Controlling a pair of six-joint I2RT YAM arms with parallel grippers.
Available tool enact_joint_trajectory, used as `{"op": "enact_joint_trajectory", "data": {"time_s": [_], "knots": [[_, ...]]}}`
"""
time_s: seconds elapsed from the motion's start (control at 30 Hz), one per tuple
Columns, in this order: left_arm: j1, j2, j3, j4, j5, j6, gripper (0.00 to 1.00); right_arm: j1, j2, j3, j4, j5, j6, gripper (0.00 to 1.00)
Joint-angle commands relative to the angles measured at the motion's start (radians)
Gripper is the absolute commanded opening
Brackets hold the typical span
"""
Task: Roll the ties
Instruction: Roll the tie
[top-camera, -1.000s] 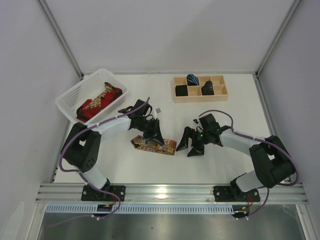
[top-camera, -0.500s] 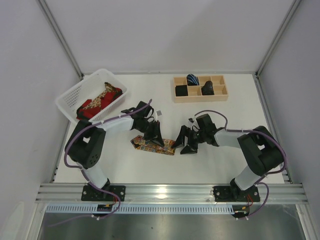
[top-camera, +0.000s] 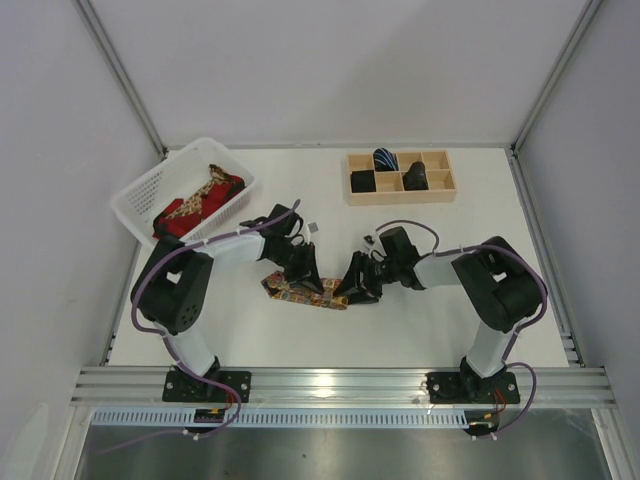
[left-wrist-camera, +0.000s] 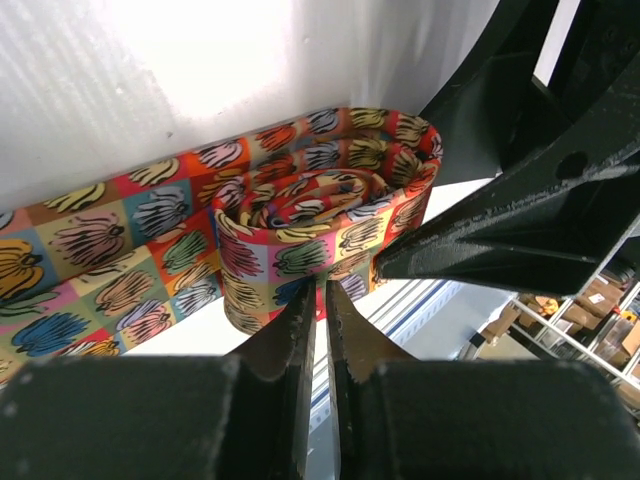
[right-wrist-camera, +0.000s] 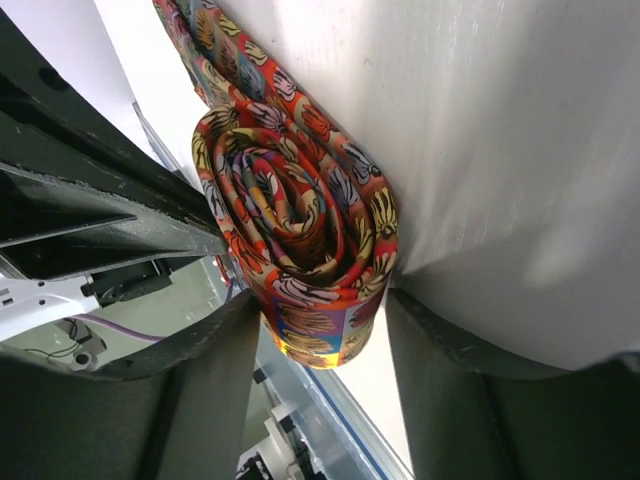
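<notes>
Tie in work: the multicoloured tie (left-wrist-camera: 320, 215) is lying on the table (top-camera: 420, 320) between the two arms. Much of it is wound into a roll standing on its edge, with the spiral of layers facing both wrist cameras.
Unrolled part: a flat tail (left-wrist-camera: 90, 270) is running away from the roll across the table. In the top view it is reaching out to the left of both hands.
Left hand: the left hand (left-wrist-camera: 320, 295) is nearly closed, with only a thin slit showing between its fingers. Its tips are sitting on the roll's rim, seemingly pinching the outer layers.
Right hand: the right hand (right-wrist-camera: 320, 305) is standing wide, one finger on each side of the roll and both right against the fabric. No firm squeeze is showing.
Done already: three rolled ties (top-camera: 385, 160) are sitting in compartments of the wooden tray (top-camera: 400, 201) at the far side, one blue-striped and two dark. Other compartments are showing bare wood.
Left to do: by my judgement the flat tail is lacking its last turns, and the roll is then going to need a bare compartment. Red and gold ties (top-camera: 200, 198) are lying loose in the basket (top-camera: 135, 195), not yet rolled.
Progress: roughly midway, as I am reading it.
</notes>
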Motion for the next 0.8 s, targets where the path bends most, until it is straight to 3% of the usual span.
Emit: {"op": "enact_joint_trajectory", "data": {"time_s": [0.0,0.1,0.43,0.77], "knots": [[0.014,0.006,-0.024,0.030,-0.013,0.037,0.13,0.007,0.026,0.034,0.045,0.002,0.014,0.56],[0.012,0.006,-0.035,0.036,-0.027,0.037,0.13,0.007,0.025,0.053,0.025,0.001,0.016,0.51],[-0.022,0.038,-0.006,0.047,-0.033,0.023,0.13,0.008,-0.017,0.117,-0.137,-0.013,0.005,0.19],[-0.126,0.095,0.092,0.042,-0.024,-0.011,0.13,0.005,-0.101,0.212,-0.446,0.005,-0.079,0.08]]}}
